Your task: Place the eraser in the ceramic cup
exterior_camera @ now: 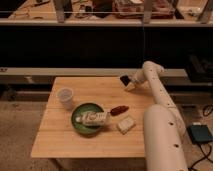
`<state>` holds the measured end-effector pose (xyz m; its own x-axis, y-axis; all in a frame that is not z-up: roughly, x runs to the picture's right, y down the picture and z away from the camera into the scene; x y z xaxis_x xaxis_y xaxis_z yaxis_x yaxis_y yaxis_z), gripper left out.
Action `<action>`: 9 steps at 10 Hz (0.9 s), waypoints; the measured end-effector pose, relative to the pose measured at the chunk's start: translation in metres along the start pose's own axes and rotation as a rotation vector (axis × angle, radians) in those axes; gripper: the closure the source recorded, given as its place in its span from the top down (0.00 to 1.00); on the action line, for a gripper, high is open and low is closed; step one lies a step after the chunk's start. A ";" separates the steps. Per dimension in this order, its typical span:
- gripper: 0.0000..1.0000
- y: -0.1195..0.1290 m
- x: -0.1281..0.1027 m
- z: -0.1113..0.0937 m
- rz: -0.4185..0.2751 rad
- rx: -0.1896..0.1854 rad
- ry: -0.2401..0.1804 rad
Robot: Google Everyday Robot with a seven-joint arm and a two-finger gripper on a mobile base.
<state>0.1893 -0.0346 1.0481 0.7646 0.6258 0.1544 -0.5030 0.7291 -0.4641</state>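
My gripper [126, 82] is at the far right part of the wooden table [60, 142], just above its surface. It is open and starting to close on a small black block, the eraser [123, 79], which shows at the gripper's tip. The white ceramic cup [65, 97] stands upright on the left side of the table, well to the left of the gripper. Nothing shows inside the cup.
A dark green bowl [79, 125] with a pale packet [95, 118] in it sits at the table's middle front. A red-brown oblong item [119, 110] and a pale whitish block [125, 124] lie to its right. My white arm [160, 130] runs along the table's right edge.
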 end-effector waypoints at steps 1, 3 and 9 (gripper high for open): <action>0.51 0.006 -0.006 0.000 -0.013 -0.029 -0.020; 0.34 0.012 -0.014 0.002 -0.040 -0.055 -0.044; 0.12 0.032 -0.061 -0.014 -0.208 -0.126 -0.152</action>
<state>0.1321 -0.0535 1.0116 0.7717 0.5081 0.3824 -0.2805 0.8117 -0.5123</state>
